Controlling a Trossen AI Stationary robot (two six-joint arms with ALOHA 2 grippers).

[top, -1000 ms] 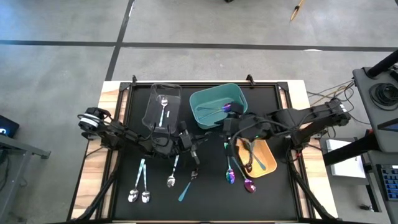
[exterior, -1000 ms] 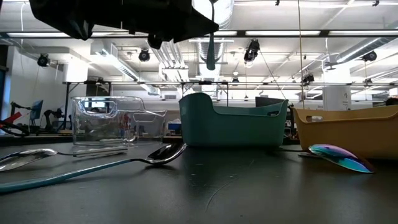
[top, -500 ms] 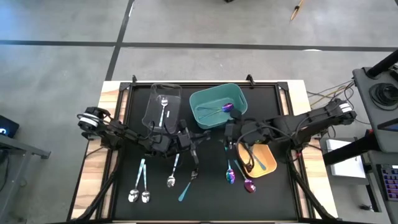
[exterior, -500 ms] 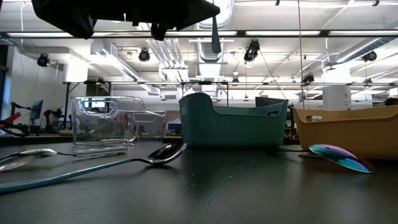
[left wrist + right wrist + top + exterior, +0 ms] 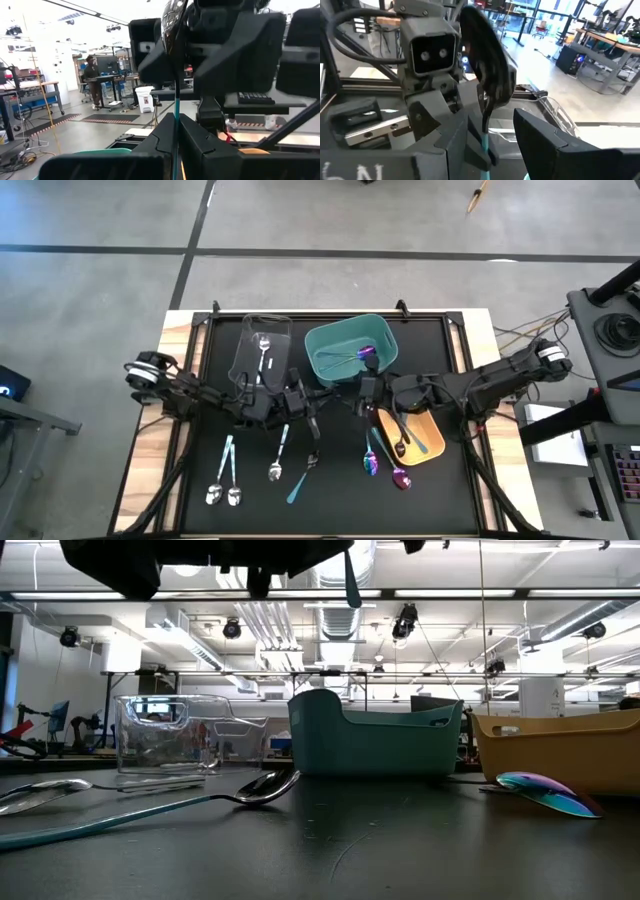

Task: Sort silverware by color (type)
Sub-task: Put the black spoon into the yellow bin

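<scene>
A dark spoon with a teal handle (image 5: pixel 176 107) stands upright in the air between my two grippers, which face each other in front of the teal bin. Its bowl (image 5: pixel 487 70) is on top and its handle end (image 5: pixel 351 585) hangs down. My left gripper (image 5: pixel 322 402) (image 5: pixel 177 125) is shut on the handle. My right gripper (image 5: pixel 360 392) (image 5: pixel 492 130) is open, its fingers on either side of the handle; whether one touches it, I cannot tell. Other silverware lies flat on the black mat. My left gripper pinches the spoon's teal handle (image 5: pixel 175 142) between its two fingers, coming in level from the table's left, with the fingers across the handle. The spoon is lifted clear and stands upright, bowl (image 5: pixel 172 20) above the fingers.
The clear bin (image 5: pixel 245 330) holds a silver spoon, the teal bin (image 5: pixel 312 340) iridescent pieces, and the orange bin (image 5: pixel 432 430) dark spoons. On the mat lie silver spoons (image 5: pixel 225 480) (image 5: pixel 277 462), a teal-handled spoon (image 5: pixel 300 482) and iridescent spoons (image 5: pixel 371 462) (image 5: pixel 400 477).
The left gripper has risen with the spoon and moved a little toward the far edge and the right gripper; the hanging handle end stands higher in the low view. The right arm has swung toward the near edge, closer to the orange bin.
</scene>
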